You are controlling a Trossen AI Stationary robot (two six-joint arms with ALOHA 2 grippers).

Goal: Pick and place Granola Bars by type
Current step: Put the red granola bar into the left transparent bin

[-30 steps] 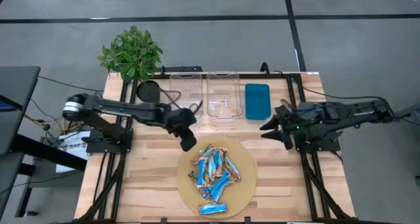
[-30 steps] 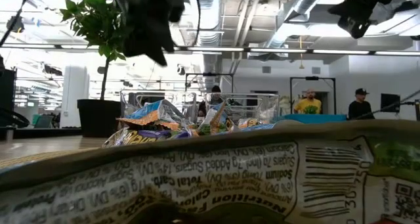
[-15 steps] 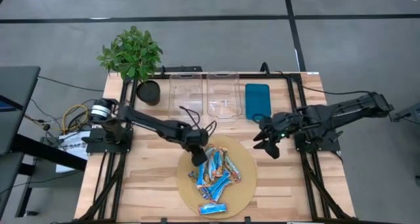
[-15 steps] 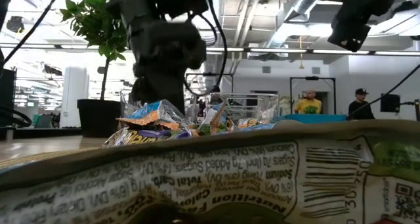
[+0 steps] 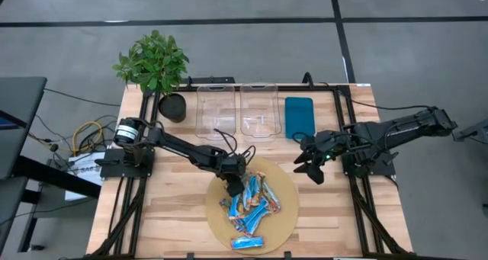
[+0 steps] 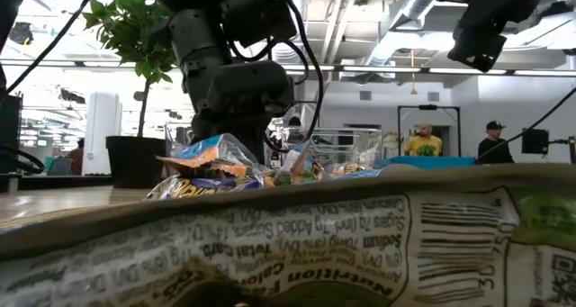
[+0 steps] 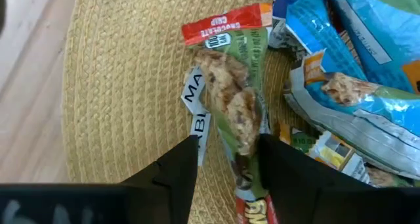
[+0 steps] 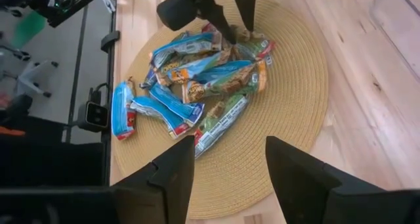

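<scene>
A pile of granola bars (image 5: 250, 199) lies on a round woven mat (image 5: 286, 214); some wrappers are blue, others green, orange or red. One blue bar (image 5: 245, 242) lies apart at the mat's near edge. My left gripper (image 5: 233, 185) is low over the pile's far-left side. In the left wrist view it is open (image 7: 228, 142), with one finger on each side of a green bar with red ends (image 7: 230, 92), along the bar's length. My right gripper (image 5: 309, 165) hangs open in the air right of the mat (image 8: 230, 171). My left gripper comes down from above with its fingers (image 7: 282, 165) either side of the green bar's lower half (image 7: 244, 129). The bar lies flat on the mat against the pile. Whether the fingers touch its wrapper, I cannot tell.
Two clear plastic bins (image 5: 215, 111) (image 5: 258, 111) and a teal tray (image 5: 299, 117) stand in a row at the table's far side. A potted plant (image 5: 152, 62) is at the far left corner. Bare wood lies left of the mat. People stand in the room behind (image 6: 423, 143).
My left gripper has come down from above the mat's far edge onto the far-left side of the bar pile. My right gripper moved a little left and toward the near edge, then held still. The bars have stayed in place.
</scene>
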